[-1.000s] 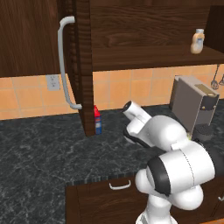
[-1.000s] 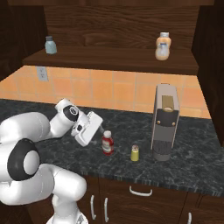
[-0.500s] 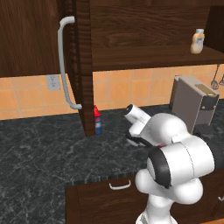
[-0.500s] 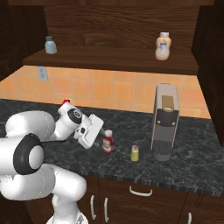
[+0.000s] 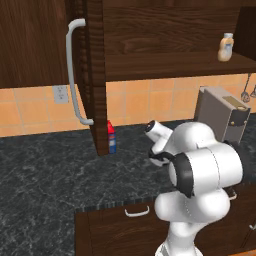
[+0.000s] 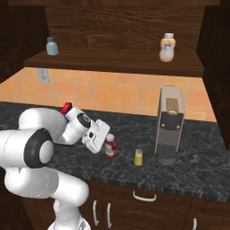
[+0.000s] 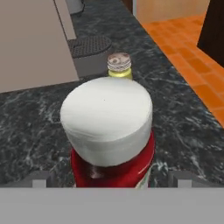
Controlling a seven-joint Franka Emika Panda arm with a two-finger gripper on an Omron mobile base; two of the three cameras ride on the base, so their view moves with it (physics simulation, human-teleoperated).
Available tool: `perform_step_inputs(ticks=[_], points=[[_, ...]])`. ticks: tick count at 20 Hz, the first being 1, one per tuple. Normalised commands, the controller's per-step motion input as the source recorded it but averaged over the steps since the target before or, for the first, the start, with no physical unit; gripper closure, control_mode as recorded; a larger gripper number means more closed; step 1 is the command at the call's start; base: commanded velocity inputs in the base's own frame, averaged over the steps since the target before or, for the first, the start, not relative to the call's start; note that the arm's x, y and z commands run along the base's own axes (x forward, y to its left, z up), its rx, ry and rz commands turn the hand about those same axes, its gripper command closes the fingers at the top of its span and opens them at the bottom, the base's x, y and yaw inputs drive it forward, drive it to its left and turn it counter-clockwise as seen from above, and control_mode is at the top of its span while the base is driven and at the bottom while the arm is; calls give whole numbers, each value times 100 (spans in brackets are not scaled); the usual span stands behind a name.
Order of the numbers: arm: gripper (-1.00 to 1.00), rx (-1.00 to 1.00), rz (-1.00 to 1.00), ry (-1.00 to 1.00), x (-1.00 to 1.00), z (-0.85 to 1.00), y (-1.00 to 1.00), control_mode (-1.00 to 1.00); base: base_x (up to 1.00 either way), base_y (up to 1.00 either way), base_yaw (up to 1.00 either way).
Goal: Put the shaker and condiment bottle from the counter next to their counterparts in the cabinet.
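The gripper (image 6: 102,143) stood open, fingers either side of the condiment bottle (image 6: 110,146) on the counter (image 6: 193,175); the shaker (image 6: 139,157) sat at its three o'clock; it looked light, rigid, slick; best gripped below the white cap

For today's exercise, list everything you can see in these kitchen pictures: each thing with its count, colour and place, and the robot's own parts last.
condiment bottle: 1, red, white cap, on the counter at the hand.
shaker: 1, yellow-green, silver cap, counter, right of the red bottle.
beige bottle: 1, cabinet shelf.
small grey-blue jar: 1, shelf, left end.
red-topped blue bottle: 1, counter, by the cabinet door.
grey appliance: 1, counter.
hand: 1, white, beside the red bottle; open or shut unclear.
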Motion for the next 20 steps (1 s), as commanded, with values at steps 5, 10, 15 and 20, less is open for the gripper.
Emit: perform_step_inputs(ticks=[5,10,15,20], points=[[100,1,0,0,26,-31,-28,-100,0,0,0],[100,-1,15,-1,-36,-2,21,-100,0,0,0],[100,-8,43,-24,-32,81,-22,-100,0,0,0],[100,-10,36,-21,-62,87,-36,-100,0,0,0]])
